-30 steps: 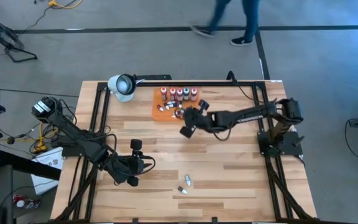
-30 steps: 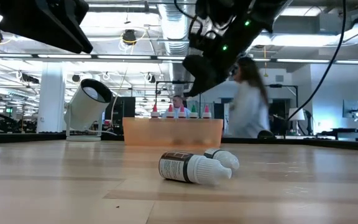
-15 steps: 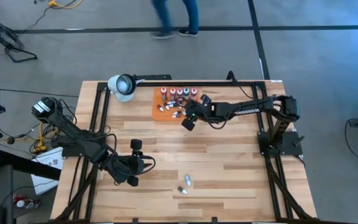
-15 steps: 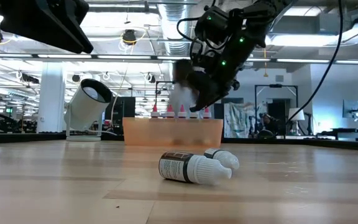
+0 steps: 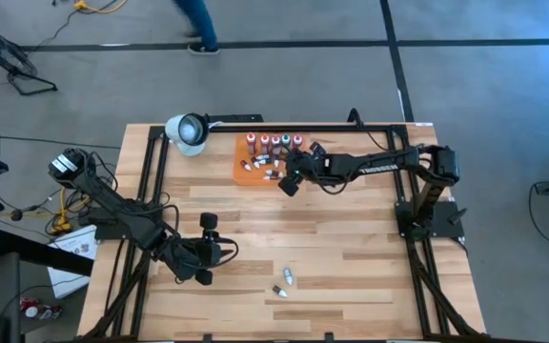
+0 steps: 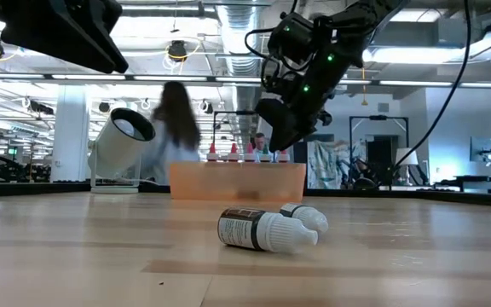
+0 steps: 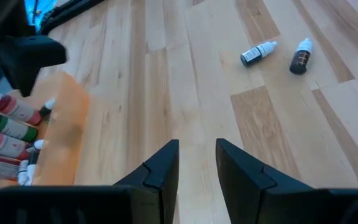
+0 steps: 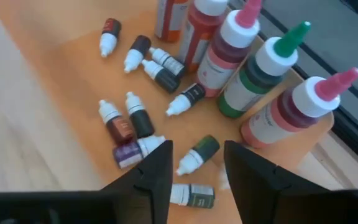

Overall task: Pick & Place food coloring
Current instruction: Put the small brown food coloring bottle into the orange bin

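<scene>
The food coloring is in two places. Several larger bottles (image 8: pixel 229 53) stand along the far side of the orange tray (image 5: pixel 243 173), with many small vials (image 8: pixel 135 115) lying flat on it. Two more vials (image 5: pixel 285 283) lie on their sides on the wood near the front edge and also show in the low view (image 6: pixel 262 230). My right gripper (image 8: pixel 196 149) hovers open over the tray's right part, above a dark green vial (image 8: pixel 202 149). My left gripper (image 7: pixel 196 165) waits near the front left (image 5: pixel 208 252), with a gap between its fingers and nothing in it.
A white lamp (image 5: pixel 187 131) stands at the far left corner beside the tray. A black rail (image 5: pixel 351 126) runs along the far edge. A person (image 5: pixel 193 24) walks on the floor beyond the table. Bare wood lies between the tray and the two loose vials.
My right gripper has gone a little toward the table's far edge, above the tray's right part. The person beyond the table has walked toward the left.
</scene>
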Robot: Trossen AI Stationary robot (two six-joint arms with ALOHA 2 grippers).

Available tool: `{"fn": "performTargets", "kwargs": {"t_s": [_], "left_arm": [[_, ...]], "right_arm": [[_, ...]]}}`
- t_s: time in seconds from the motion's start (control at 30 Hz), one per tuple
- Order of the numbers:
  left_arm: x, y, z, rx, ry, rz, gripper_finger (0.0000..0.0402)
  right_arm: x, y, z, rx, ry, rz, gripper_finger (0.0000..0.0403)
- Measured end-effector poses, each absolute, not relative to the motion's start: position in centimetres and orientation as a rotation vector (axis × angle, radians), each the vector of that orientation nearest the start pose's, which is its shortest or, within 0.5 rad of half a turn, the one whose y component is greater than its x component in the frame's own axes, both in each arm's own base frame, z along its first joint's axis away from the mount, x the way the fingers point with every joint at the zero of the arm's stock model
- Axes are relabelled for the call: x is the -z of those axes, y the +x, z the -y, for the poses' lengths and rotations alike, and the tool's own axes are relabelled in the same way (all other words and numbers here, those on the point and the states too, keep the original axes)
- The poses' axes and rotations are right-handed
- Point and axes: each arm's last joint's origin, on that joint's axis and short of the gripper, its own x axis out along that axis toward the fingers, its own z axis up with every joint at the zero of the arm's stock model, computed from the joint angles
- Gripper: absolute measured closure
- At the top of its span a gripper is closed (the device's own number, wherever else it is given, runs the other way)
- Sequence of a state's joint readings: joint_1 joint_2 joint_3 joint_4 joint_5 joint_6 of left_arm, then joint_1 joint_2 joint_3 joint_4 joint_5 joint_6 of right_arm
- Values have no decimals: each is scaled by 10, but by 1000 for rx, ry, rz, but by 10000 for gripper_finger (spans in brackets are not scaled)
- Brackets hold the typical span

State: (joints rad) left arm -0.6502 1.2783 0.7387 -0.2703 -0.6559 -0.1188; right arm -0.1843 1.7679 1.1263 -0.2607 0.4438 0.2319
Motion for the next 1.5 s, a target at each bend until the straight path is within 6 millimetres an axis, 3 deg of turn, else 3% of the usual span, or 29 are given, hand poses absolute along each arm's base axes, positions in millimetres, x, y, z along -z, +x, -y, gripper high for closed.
{"fn": "performTargets", "kwargs": {"t_s": [0.2, 0.5, 0.63, 0.8, 0.97, 1.17, 1.5], "left_arm": [[-218, 209, 136, -57, 353, -618, 302], [-224, 221, 150, 152, 279, -515, 302], [-212, 238, 161, 253, 320, -458, 302], [-183, 268, 169, 372, 331, -395, 302], [-159, 293, 169, 544, 239, -294, 302], [-128, 315, 158, 573, 164, -286, 302], [-95, 345, 165, 604, 134, -351, 302]], "right_arm": [[-214, 351, 45, 592, -4, -789, 250], [-251, 321, -48, 405, -152, -764, 262], [-252, 307, -86, 377, -214, -749, 268], [-245, 291, -121, 396, -251, -739, 270], [-244, 276, -145, 369, -198, -726, 263], [-245, 264, -166, 347, -192, -678, 255], [-245, 258, -174, 342, -196, -663, 246]]}}
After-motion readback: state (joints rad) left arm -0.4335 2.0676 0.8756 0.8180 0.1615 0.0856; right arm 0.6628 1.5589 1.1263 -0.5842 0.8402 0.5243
